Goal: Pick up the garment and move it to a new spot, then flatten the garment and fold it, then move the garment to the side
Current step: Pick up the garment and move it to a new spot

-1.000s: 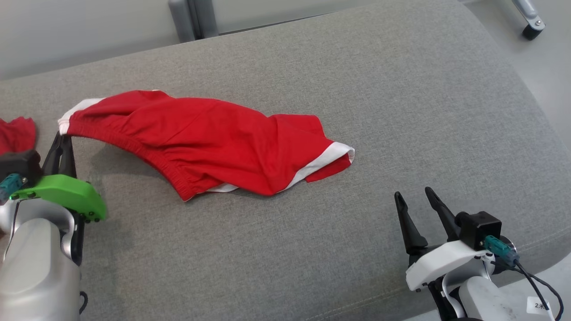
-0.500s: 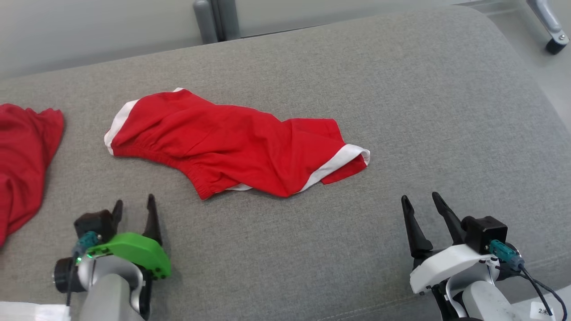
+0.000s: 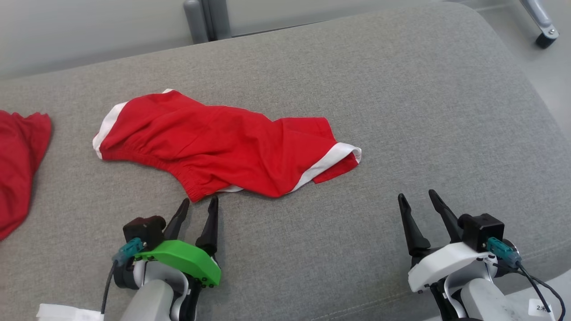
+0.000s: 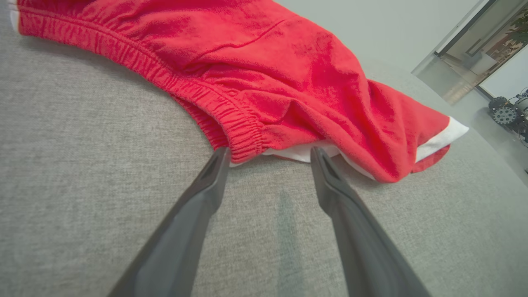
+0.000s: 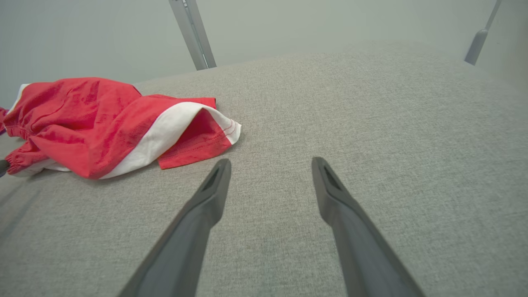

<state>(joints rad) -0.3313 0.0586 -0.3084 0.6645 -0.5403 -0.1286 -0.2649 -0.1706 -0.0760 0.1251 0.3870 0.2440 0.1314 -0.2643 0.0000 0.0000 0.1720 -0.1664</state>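
Your red shorts point(image 3: 223, 142) lie crumpled around the middle of the grey cushion point(image 3: 401, 89). They look thin, light and floppy, so they'll probably bunch. The left gripper point(image 3: 199, 200) and right gripper point(image 3: 416, 195) hover by the cushion's near edge, fingers spread, both empty. I'd pinch the thick elastic waistband point(image 4: 231, 119) and the white hem point(image 5: 165, 128).

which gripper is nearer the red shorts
Left. The left gripper is open at the waistband edge of the red shorts; the right gripper is apart, off their white-trimmed end.
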